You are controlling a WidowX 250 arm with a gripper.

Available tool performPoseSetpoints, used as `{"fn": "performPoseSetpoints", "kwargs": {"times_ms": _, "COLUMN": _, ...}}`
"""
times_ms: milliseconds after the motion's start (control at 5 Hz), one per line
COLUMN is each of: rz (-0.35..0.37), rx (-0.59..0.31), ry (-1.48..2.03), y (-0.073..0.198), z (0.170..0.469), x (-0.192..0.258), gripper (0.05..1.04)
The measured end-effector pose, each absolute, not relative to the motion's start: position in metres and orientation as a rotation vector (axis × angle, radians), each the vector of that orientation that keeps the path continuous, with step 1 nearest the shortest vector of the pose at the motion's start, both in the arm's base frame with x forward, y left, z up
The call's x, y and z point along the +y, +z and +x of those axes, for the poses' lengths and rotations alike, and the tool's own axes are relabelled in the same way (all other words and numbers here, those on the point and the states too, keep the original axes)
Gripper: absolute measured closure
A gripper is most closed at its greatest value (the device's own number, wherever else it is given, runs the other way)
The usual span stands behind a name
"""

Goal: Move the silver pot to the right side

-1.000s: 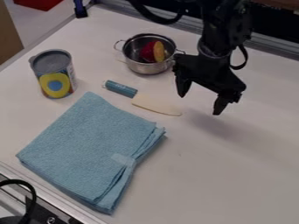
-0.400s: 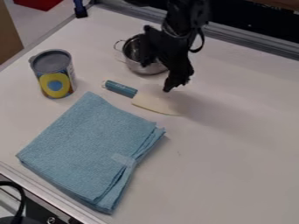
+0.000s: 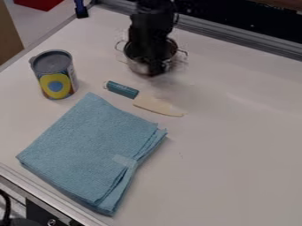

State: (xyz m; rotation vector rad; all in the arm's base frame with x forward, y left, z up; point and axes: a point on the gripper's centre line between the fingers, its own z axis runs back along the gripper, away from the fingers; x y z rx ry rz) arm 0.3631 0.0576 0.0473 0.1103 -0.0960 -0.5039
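Your jaws are blurred, so you cannot tell whether they are open or closed. Nearest the camera lies the folded light-blue cloth (image 3: 91, 150); beyond it, the knife with teal handle and cream blade (image 3: 156, 106) could be knocked if you swing low on the way right. Farther back, your jaws hang at the round silver metal pot (image 3: 136, 65) on the white bench (image 3: 236, 154); closing off-centre might let it slip or tip.
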Motion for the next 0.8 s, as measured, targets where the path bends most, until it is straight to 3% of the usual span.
{"fn": "performPoseSetpoints", "kwargs": {"times_ms": 400, "rz": 0.061, "rx": -0.123, "ry": -0.57, "y": 0.038, "z": 0.368, "x": 0.049, "gripper": 0.083}}
{"fn": "performPoseSetpoints", "kwargs": {"times_ms": 800, "rz": 0.071, "rx": -0.1, "ry": -0.561, "y": 0.024, "z": 0.376, "x": 0.049, "gripper": 0.083}}
